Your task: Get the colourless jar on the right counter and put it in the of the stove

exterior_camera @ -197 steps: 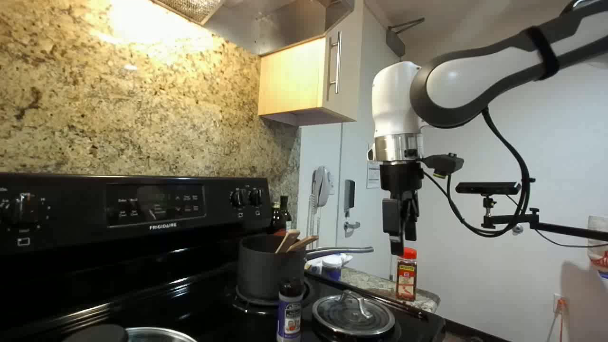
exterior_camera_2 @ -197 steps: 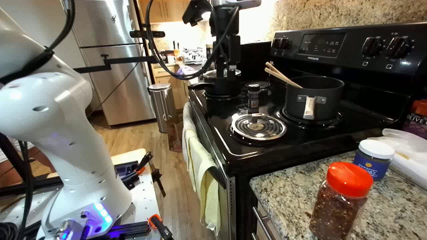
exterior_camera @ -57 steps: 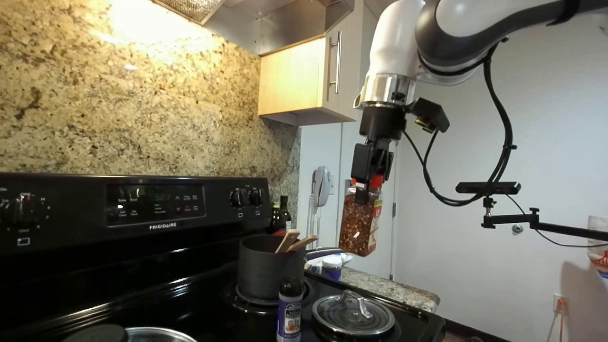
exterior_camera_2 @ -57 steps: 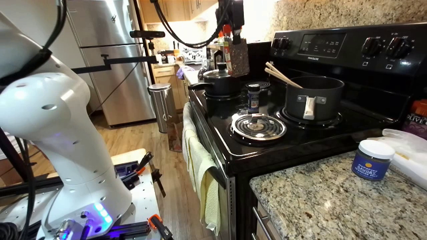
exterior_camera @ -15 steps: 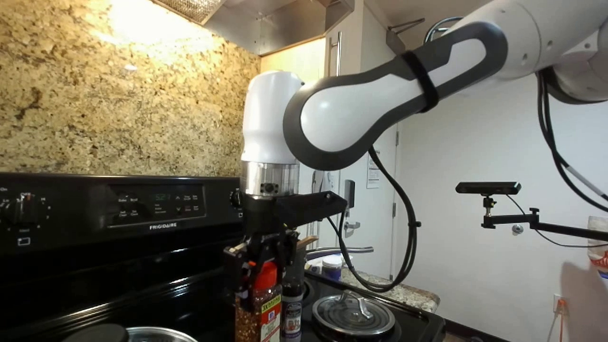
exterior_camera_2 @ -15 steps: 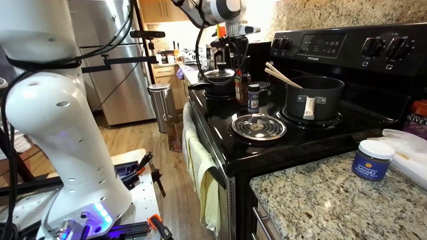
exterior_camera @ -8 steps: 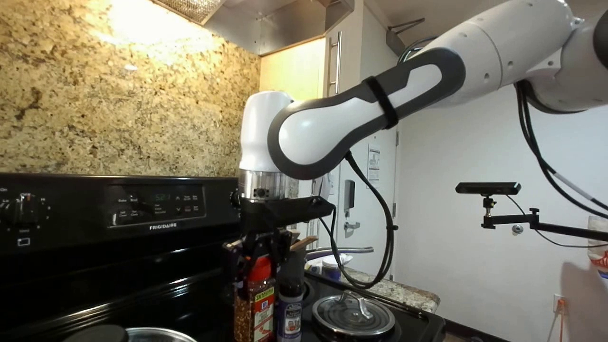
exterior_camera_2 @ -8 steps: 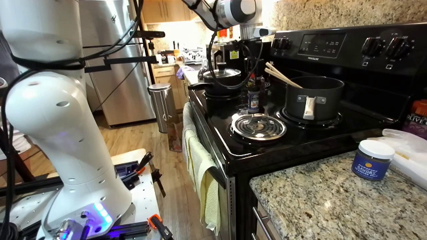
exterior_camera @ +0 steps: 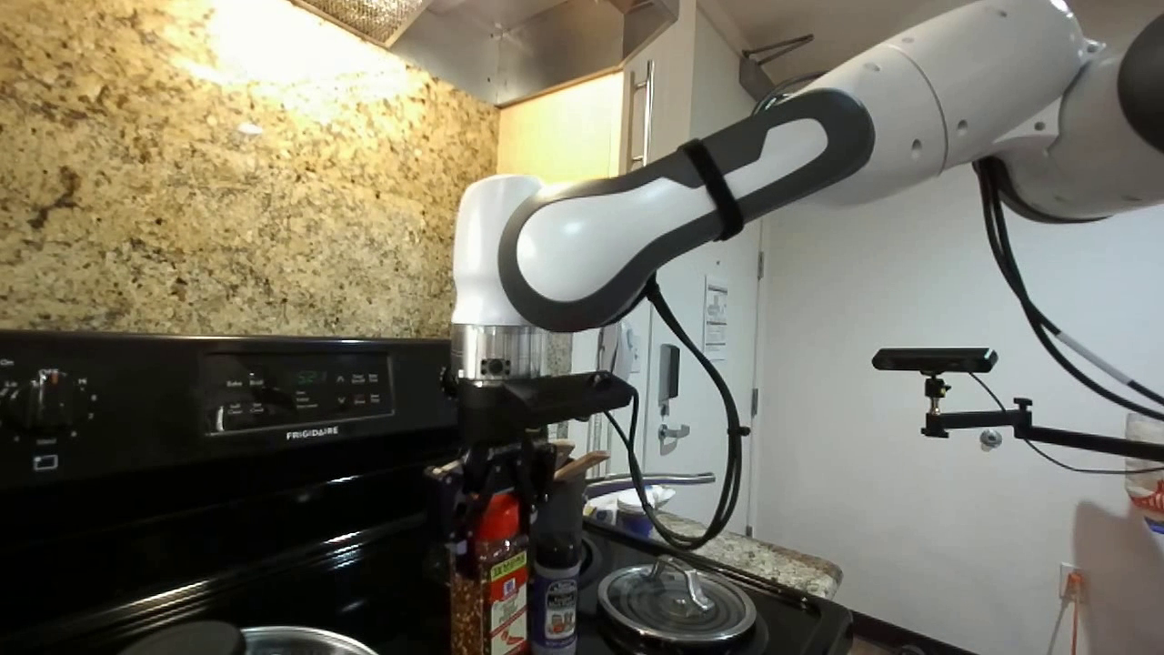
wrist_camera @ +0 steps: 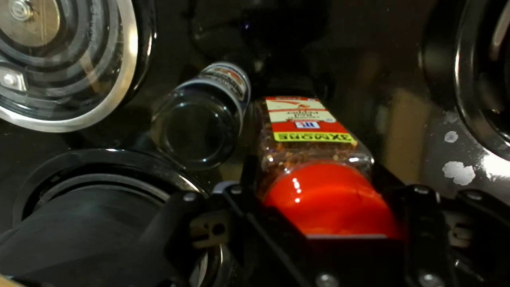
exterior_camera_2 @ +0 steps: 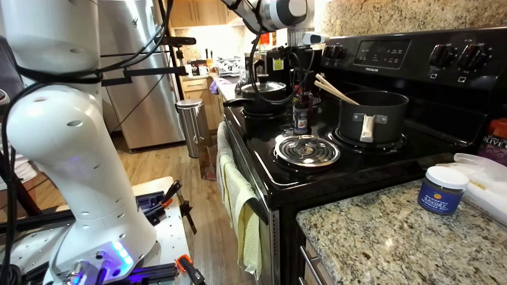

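Note:
The colourless jar (exterior_camera: 507, 591), with its red lid and orange-red label, stands upright over the stove (exterior_camera: 273, 518) cooktop. My gripper (wrist_camera: 316, 175) is shut on it from above, one finger on each side, just at and below the lid. In an exterior view the jar (exterior_camera_2: 304, 101) shows only partly, behind a dark-capped bottle (exterior_camera_2: 301, 120) with a blue label. The wrist view puts that bottle close beside the jar, a narrow gap between them. The jar's base is hidden in both exterior views, so I cannot tell whether it touches the stove.
A dark grey pot (exterior_camera_2: 372, 118) with wooden utensils sits on a back burner. A glass lid (exterior_camera: 677, 605) covers a front burner. Beyond the jar is a lidded black pan (exterior_camera_2: 263, 99). A white-lidded jar (exterior_camera_2: 443, 190) is on the granite counter (exterior_camera_2: 356, 237).
The jar left the counter, was lifted, carried across the stove and lowered beside the blue-labelled bottle. Over the last second it moved slightly toward the back panel; now it is nearly still.

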Action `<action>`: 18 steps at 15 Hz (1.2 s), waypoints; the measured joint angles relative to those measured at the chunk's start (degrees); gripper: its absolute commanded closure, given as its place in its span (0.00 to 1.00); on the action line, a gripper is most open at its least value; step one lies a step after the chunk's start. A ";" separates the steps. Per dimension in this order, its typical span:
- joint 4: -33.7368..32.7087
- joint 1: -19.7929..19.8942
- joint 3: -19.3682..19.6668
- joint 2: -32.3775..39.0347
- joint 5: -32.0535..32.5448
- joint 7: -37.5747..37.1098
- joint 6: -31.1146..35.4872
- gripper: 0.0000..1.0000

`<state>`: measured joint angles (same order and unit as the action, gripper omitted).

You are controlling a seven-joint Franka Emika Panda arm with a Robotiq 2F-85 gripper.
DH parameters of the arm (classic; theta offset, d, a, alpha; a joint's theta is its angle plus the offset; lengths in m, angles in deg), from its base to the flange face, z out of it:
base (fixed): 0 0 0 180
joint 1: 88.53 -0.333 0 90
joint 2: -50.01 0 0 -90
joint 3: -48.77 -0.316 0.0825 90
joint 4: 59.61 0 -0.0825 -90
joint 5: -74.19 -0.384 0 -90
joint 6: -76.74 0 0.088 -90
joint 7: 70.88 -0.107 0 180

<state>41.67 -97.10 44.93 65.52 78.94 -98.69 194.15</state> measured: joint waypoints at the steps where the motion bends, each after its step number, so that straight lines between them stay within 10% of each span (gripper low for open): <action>1: -0.19 0.00 0.00 0.06 -0.55 0.49 -0.30 0.61; 18: 5.62 -6.39 -1.04 -2.65 -0.49 -5.17 8.02 0.61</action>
<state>47.29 -103.49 43.89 62.87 78.45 -103.86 202.16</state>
